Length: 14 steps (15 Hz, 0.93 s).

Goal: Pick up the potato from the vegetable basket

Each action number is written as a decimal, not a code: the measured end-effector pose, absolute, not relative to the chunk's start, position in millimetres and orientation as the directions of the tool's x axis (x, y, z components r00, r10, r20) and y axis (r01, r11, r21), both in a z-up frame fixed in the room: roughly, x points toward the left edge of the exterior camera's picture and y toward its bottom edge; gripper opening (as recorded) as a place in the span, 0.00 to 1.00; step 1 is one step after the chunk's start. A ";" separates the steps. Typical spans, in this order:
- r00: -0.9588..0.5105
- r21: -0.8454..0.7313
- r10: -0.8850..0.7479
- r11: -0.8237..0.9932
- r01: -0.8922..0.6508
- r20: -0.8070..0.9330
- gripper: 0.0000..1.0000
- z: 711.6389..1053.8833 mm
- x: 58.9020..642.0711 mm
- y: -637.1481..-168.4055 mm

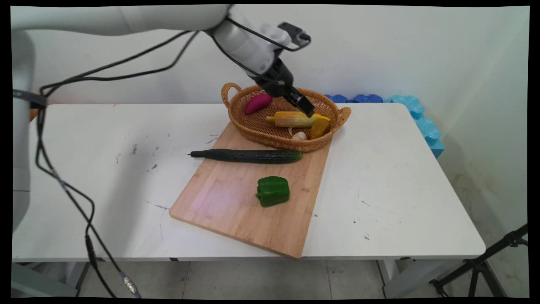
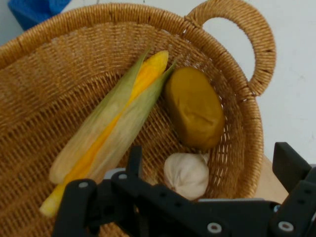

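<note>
Four items lie in the basket [image 1: 236, 110]: a corn cob [image 1: 293, 120], a brown potato [image 1: 319, 127], a garlic bulb [image 1: 300, 136] and a purple sweet potato [image 1: 257, 103]. Just above them the gripper [image 1: 306, 108] hangs tilted, nearest the corn, whose long axis runs along the basket's length with the husked tip toward the potato. From the hand view the corn [image 2: 111, 128] lies ahead of the fingers [image 2: 291, 165], which stand spread apart and hold nothing. On the board [image 1: 228, 202] outside the basket rest a cucumber [image 1: 247, 156] and a green pepper [image 1: 273, 191], well apart from the gripper.
</note>
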State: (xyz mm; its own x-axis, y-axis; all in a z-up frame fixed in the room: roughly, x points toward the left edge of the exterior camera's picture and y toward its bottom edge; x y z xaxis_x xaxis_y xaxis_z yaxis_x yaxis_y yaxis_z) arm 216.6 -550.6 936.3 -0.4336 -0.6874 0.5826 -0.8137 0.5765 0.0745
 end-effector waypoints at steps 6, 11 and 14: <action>-0.432 0.095 -0.734 0.554 -0.827 0.524 1.00 898.7 180.4 -586.3; -0.439 0.102 -0.750 0.552 -0.828 0.494 1.00 876.9 159.5 -603.5; -0.445 0.101 -0.755 0.552 -0.828 0.481 1.00 867.7 152.2 -611.5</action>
State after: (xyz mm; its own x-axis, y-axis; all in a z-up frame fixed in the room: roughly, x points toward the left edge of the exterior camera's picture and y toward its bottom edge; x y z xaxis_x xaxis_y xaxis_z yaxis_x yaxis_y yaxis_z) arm 152.2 -611.5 867.7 -0.4451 -0.7551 0.4813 -0.8277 0.5521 0.1008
